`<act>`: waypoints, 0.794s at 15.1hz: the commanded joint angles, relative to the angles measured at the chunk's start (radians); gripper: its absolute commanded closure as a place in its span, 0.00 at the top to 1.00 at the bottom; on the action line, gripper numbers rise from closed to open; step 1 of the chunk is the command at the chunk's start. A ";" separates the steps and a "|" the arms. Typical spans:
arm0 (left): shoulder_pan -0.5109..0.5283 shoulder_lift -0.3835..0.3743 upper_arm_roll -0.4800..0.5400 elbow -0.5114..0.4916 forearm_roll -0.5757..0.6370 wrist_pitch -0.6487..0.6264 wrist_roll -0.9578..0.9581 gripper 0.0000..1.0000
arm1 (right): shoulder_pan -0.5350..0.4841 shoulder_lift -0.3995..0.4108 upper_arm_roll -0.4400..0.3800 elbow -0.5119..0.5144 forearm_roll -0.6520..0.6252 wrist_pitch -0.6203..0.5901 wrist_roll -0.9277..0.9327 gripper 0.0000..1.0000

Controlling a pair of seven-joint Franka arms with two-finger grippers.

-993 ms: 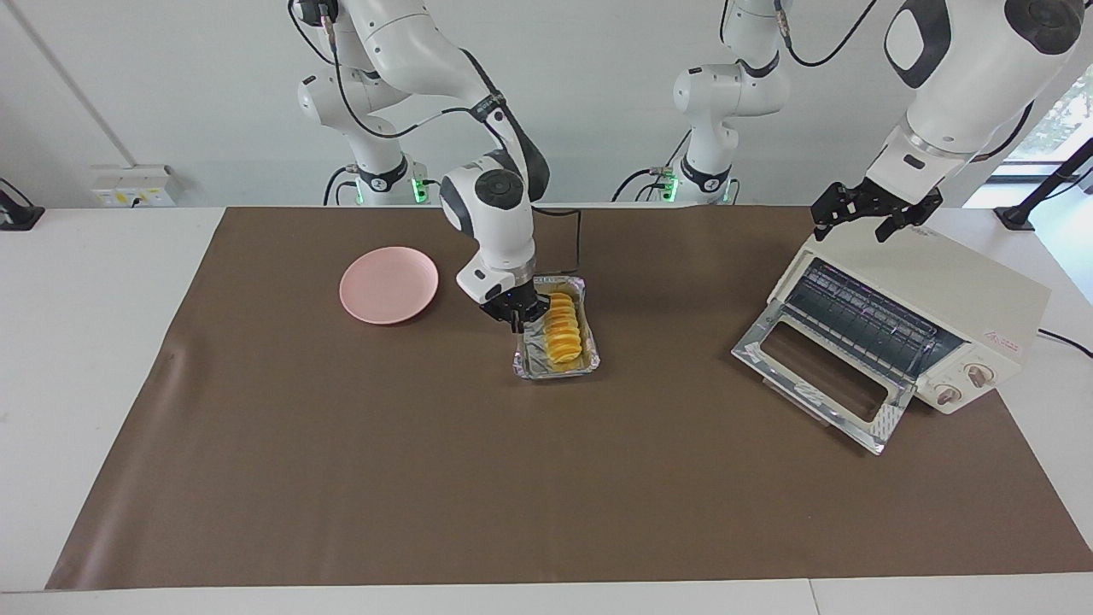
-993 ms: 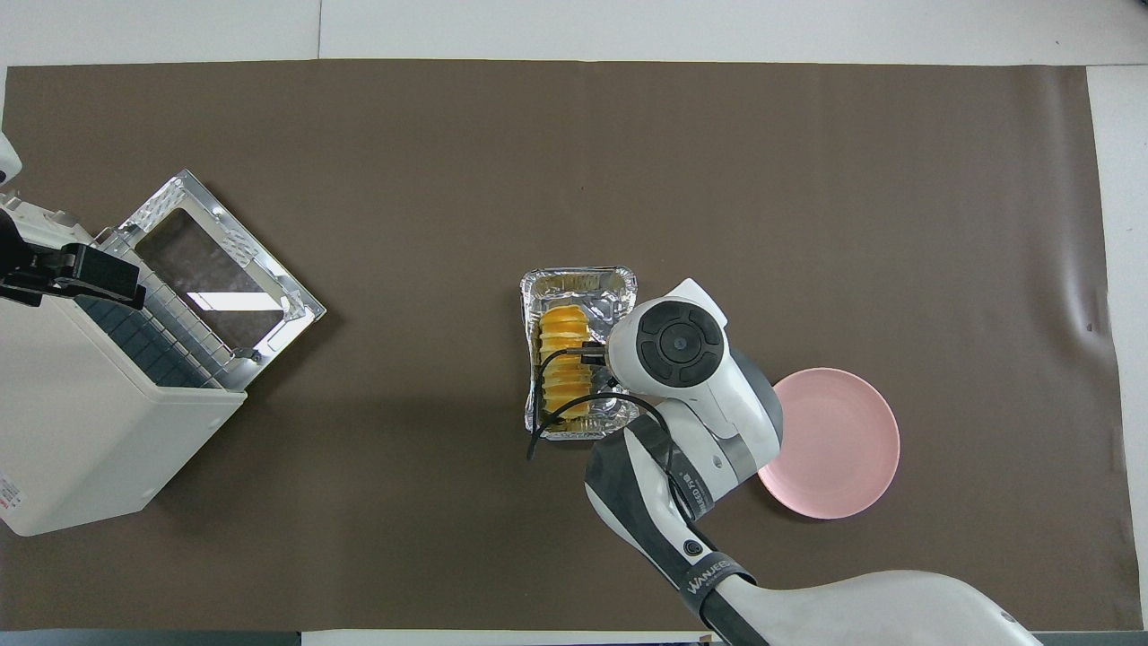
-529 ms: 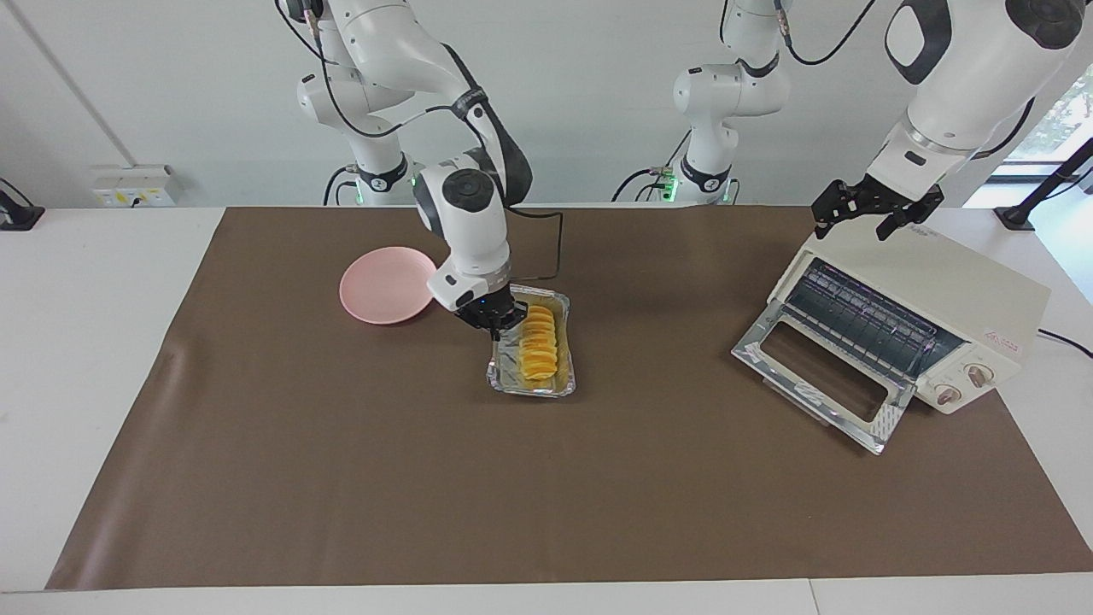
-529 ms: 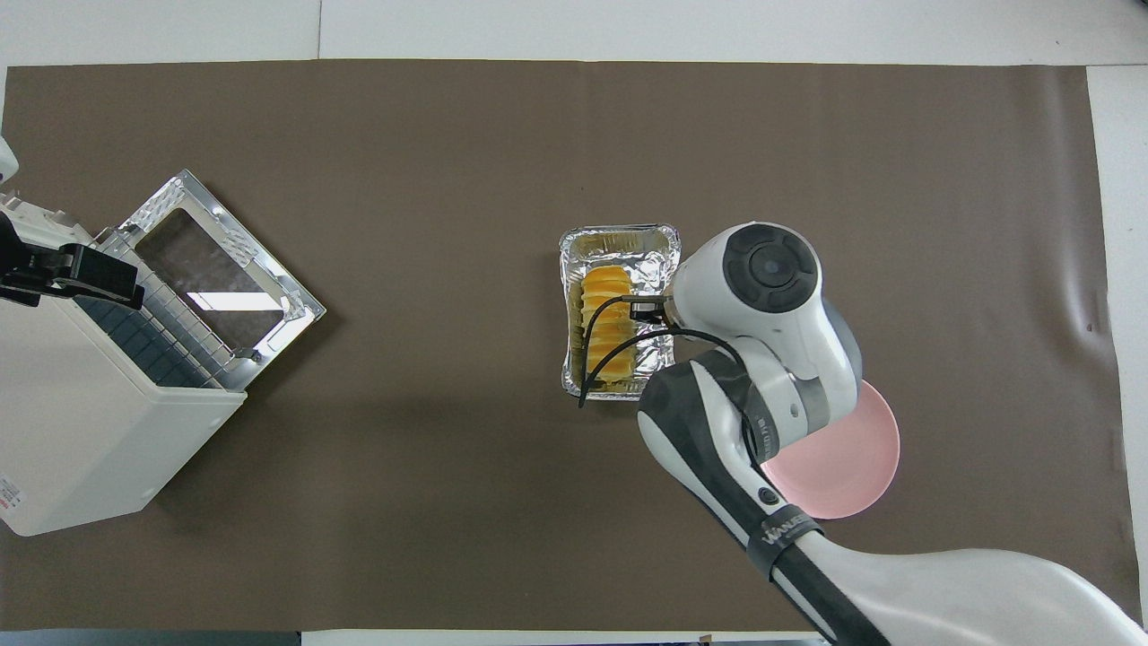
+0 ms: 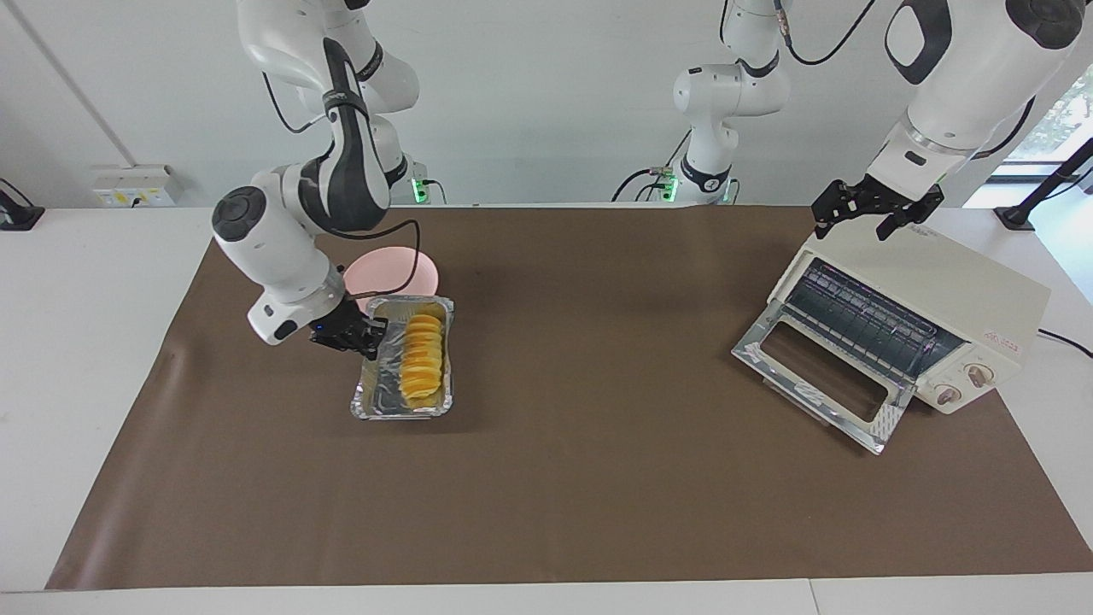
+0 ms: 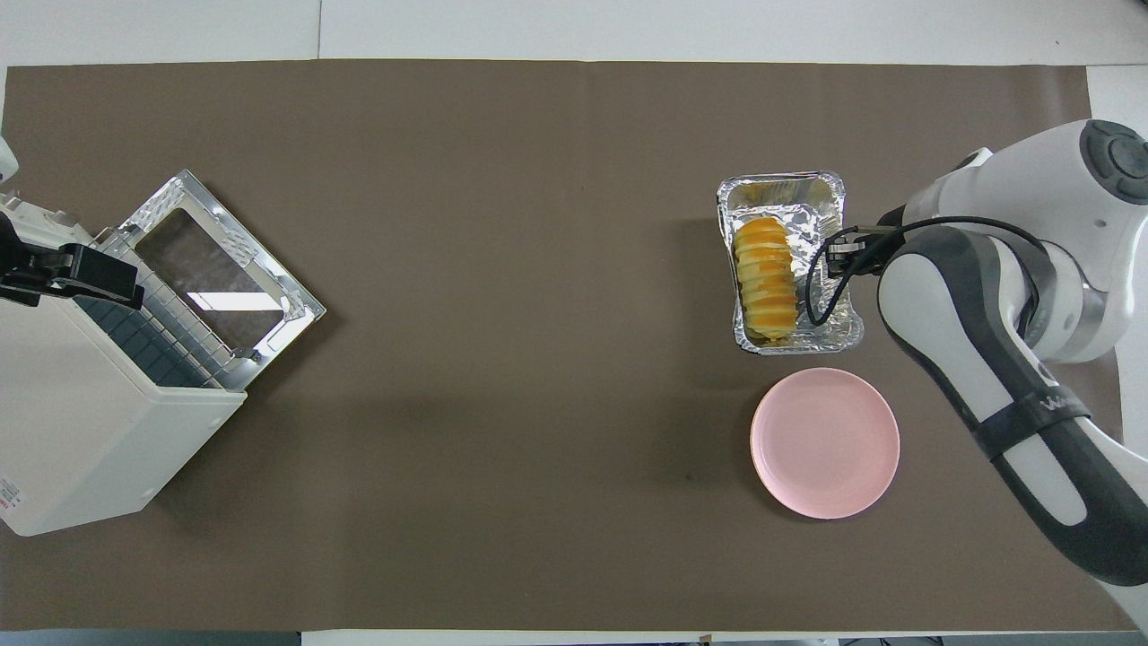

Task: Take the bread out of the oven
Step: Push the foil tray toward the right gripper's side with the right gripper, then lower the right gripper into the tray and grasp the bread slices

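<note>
A white table (image 5: 85,359) carries a brown mat (image 5: 598,478) over most of its top. On the mat stands the oven (image 5: 926,316), door dropped open. Well apart from the oven, toward the right arm's end, are a pink plate (image 5: 410,265) and a foil tray (image 5: 376,401), which the right gripper holds up off the mat.

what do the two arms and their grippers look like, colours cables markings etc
Both arms are glossy white with rounded segments and dark grey to black joint bands and round joint caps. The right arm carries a loose black cable looping along its wrist and small white lettering on a dark band. The right gripper and left gripper are small, black and two-fingered. Green lights glow at both arm bases.
</note>
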 commanded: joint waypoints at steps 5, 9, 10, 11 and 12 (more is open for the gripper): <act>0.012 -0.021 -0.006 -0.020 -0.007 0.015 0.004 1.00 | -0.089 0.021 0.014 -0.066 -0.008 0.116 -0.037 0.00; 0.012 -0.021 -0.006 -0.020 -0.007 0.015 0.004 1.00 | -0.092 0.027 0.015 -0.101 -0.007 0.155 -0.059 0.00; 0.012 -0.020 -0.006 -0.020 -0.007 0.015 0.004 1.00 | -0.091 0.024 0.015 -0.112 -0.007 0.163 -0.060 0.00; 0.012 -0.020 -0.006 -0.020 -0.007 0.014 0.004 1.00 | -0.088 0.022 0.015 -0.116 -0.007 0.163 -0.060 0.00; 0.012 -0.021 -0.006 -0.020 -0.007 0.015 0.004 1.00 | -0.086 0.022 0.015 -0.118 -0.007 0.165 -0.060 0.00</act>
